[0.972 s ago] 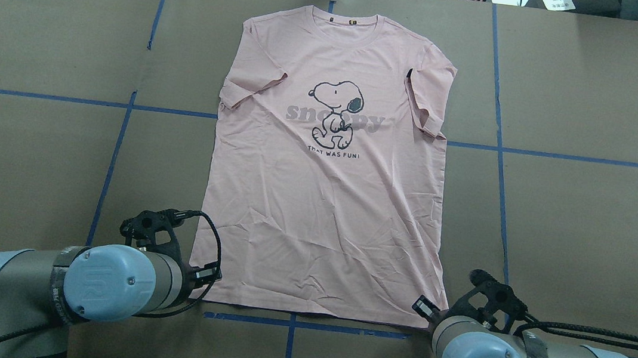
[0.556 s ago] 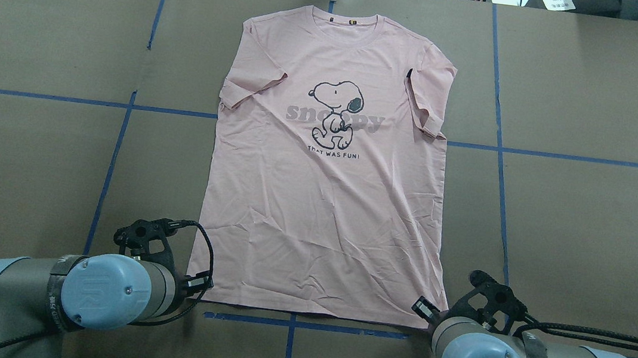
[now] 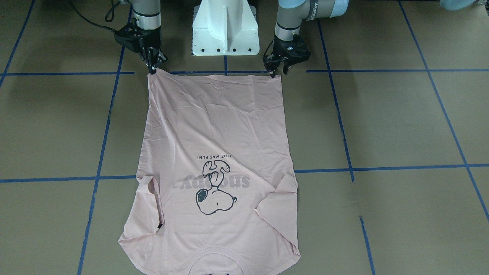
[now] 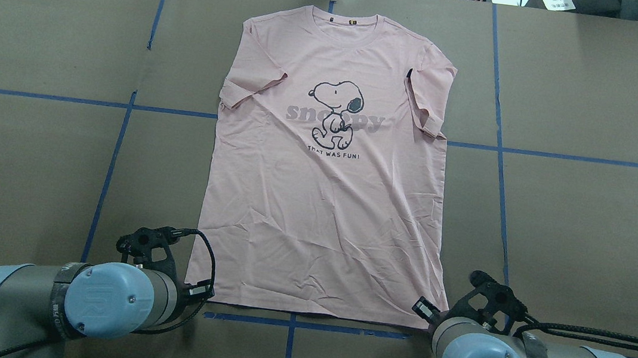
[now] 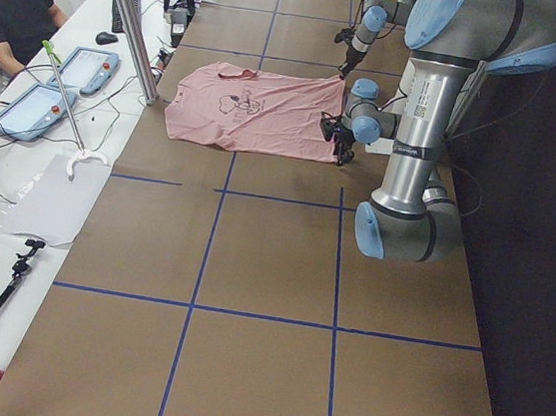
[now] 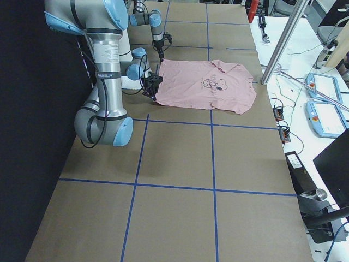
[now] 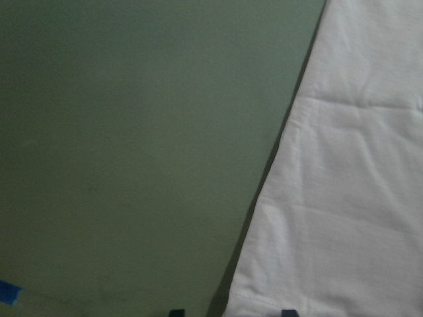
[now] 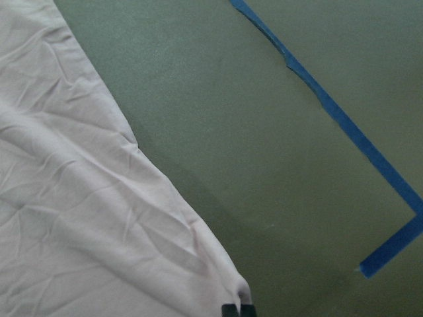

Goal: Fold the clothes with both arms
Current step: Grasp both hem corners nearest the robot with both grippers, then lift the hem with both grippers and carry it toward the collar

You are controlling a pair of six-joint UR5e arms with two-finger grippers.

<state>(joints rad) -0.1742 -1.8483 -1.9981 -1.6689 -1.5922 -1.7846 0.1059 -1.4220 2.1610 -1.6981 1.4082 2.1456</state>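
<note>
Lying print-up, the shirt (image 4: 322, 203) runs top to bottom overhead, collar at top. Wrist views, unlike overhead, show the right gripper (image 8: 238, 309) pinching a hem corner, the left gripper (image 7: 231, 312) spread.

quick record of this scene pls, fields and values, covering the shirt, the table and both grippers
garment: pale pink T-shirt, spread flat, print side up
print: Snoopy print with grey lettering
surface: brown table marked with blue tape lines
left gripper: open, fingers either side of one near hem corner
right gripper: shut on the other near hem corner
fold state: both sleeves folded in over the body
</note>
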